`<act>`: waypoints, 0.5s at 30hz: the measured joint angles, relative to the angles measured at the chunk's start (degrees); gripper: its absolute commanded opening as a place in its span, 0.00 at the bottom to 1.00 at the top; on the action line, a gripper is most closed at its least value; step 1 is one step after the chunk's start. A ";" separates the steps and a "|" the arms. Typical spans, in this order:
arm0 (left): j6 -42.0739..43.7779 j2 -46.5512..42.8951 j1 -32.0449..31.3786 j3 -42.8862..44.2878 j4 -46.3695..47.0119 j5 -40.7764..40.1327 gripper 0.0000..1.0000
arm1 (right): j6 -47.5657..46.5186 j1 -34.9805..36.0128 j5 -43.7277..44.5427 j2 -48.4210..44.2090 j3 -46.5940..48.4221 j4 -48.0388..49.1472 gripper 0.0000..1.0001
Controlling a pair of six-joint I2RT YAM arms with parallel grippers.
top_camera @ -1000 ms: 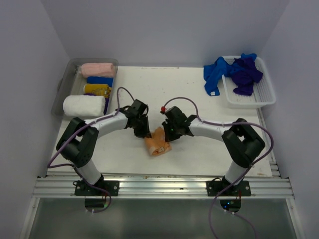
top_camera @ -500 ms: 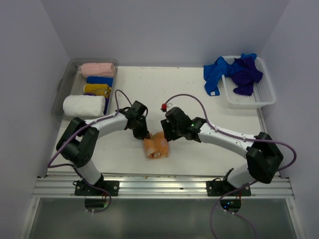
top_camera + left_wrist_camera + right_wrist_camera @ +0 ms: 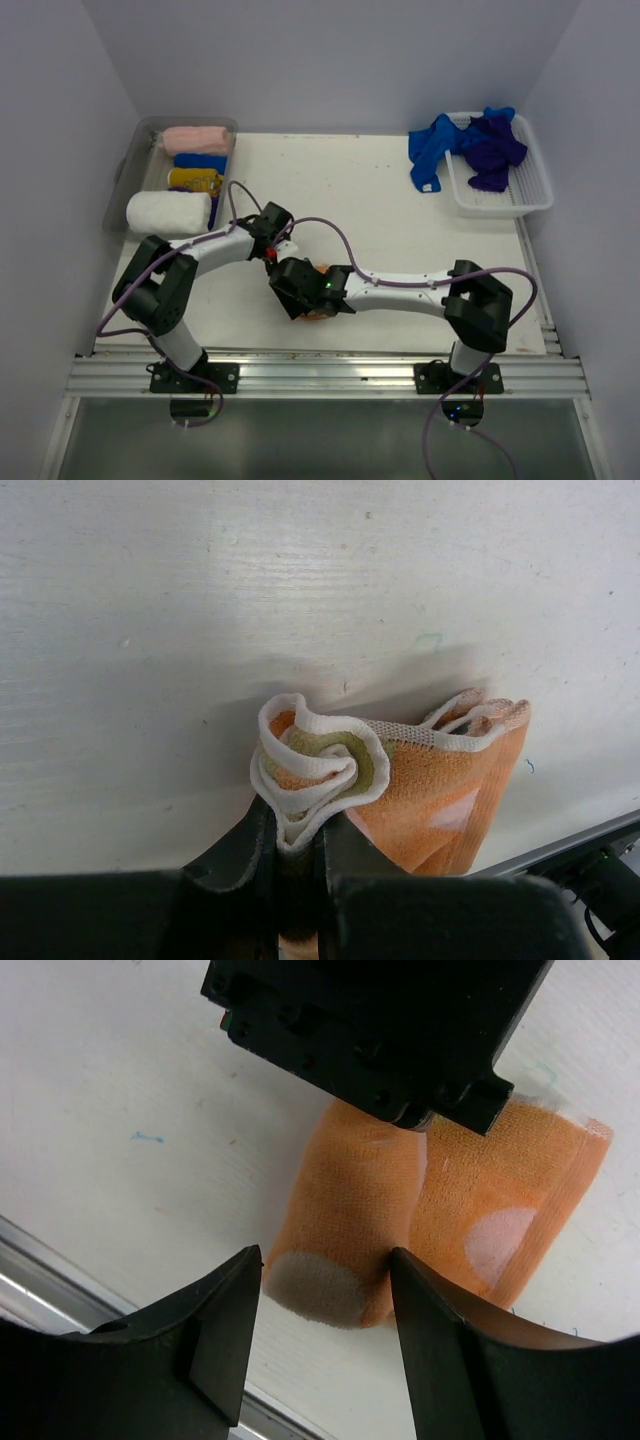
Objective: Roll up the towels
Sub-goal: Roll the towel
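Well, on the table (image 3: 400, 210), near its front edge, lies the peach towel (image 3: 350, 1210), partly rolled. A blue towel (image 3: 432, 148) and a purple towel (image 3: 495, 145) spill from the basket (image 3: 530, 195), far right. The left gripper (image 3: 298, 830) pinches one end of the roll tight. The right gripper (image 3: 325, 1270) straddles the other end, jaws wide, holding nothing.

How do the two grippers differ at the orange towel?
The left gripper is shut, pinching the coiled end of the orange towel; the right gripper is open, jaws standing either side of the roll. The left holds one end, the right sits at the opposite end. Both are at the same towel.
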 measured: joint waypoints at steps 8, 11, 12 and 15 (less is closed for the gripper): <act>0.02 -0.02 1.53 -0.11 -0.07 0.81 0.00 | 5.29 2.38 11.23 4.83 4.70 -3.85 0.52; 0.02 -0.02 1.62 -0.17 -0.02 0.94 0.00 | 8.31 3.48 15.37 6.40 5.31 -4.09 0.31; 0.00 -0.02 1.62 -0.17 -0.02 0.94 0.00 | 9.49 3.85 16.33 7.04 5.29 -4.04 0.24; -0.04 0.00 1.51 -0.17 0.04 0.94 0.07 | 11.76 4.39 17.20 7.72 4.74 -3.15 0.12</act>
